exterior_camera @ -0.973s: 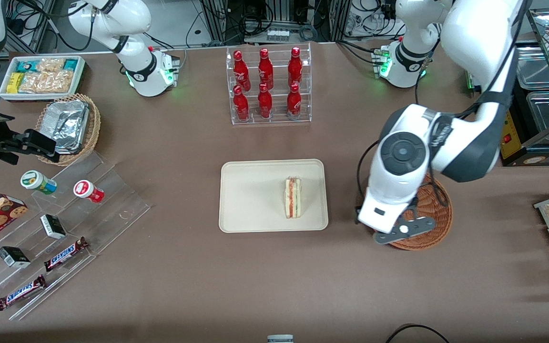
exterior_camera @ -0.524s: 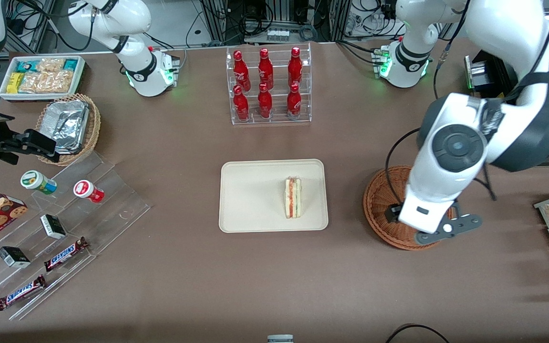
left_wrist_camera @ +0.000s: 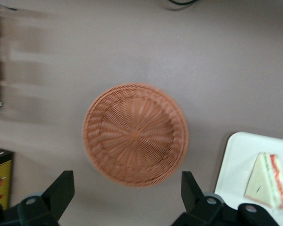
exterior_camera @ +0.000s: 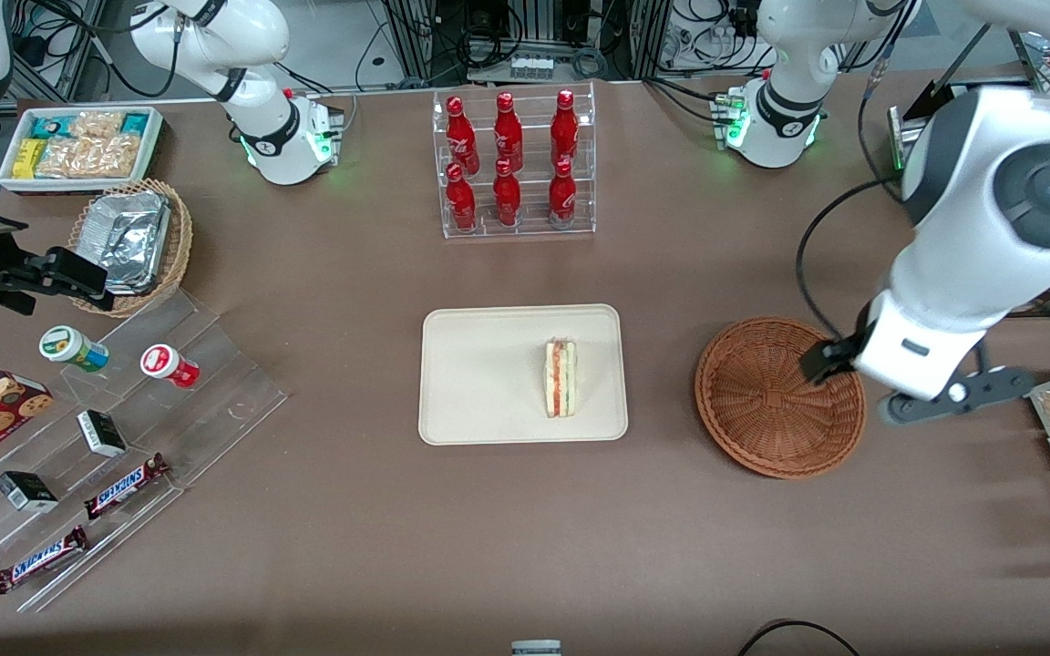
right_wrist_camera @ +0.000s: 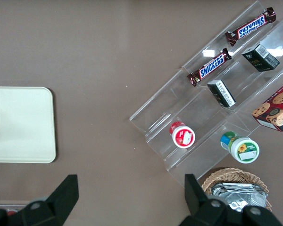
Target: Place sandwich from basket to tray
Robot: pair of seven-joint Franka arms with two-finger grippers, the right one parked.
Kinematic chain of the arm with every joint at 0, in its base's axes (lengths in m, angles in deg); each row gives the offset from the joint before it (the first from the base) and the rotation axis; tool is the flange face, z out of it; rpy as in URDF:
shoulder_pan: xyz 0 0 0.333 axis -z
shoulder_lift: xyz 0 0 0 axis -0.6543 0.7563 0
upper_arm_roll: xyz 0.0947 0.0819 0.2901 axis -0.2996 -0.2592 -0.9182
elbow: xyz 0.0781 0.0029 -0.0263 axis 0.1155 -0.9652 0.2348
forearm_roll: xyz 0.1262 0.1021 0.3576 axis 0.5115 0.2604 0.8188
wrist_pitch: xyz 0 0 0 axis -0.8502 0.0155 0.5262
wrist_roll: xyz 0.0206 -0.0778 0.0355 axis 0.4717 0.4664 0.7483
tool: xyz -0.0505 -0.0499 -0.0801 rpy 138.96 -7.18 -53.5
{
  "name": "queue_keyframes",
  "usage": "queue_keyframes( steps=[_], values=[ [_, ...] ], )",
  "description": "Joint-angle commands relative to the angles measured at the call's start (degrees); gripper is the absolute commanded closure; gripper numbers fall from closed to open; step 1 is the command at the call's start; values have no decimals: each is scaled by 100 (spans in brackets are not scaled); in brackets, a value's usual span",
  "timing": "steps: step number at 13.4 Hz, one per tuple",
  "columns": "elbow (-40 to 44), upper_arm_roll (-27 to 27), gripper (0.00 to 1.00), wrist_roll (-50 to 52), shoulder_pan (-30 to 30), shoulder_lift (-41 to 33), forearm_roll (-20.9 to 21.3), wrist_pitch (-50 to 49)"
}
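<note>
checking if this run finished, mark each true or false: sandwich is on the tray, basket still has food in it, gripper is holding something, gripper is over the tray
1. The sandwich lies on the tray. True.
2. The basket holds food. False: it is empty.
3. The gripper holds something. False: its fingers are spread open with nothing between them.
4. The gripper is over the tray. False: it hangs high, by the basket's edge toward the working arm's end of the table.

We are seeing six red bottles (exterior_camera: pixel 511 162) standing in a clear rack, and Snickers bars (exterior_camera: pixel 124 485) lying on acrylic steps.
</note>
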Motion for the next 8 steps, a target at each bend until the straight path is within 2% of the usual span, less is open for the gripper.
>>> queue_keyframes(
  steps=[1,3,7,8],
  values=[
    [-375,-367,0,-699,-60,-660,-423,-326],
    [-471,-772,0,-1314,1,-1056,-749,-686],
    [-690,-1167,0,-1449,282,-1609,-776,-1188],
    [-900,-1386,0,-1457,422,-1820,-915,-1188]
  ],
)
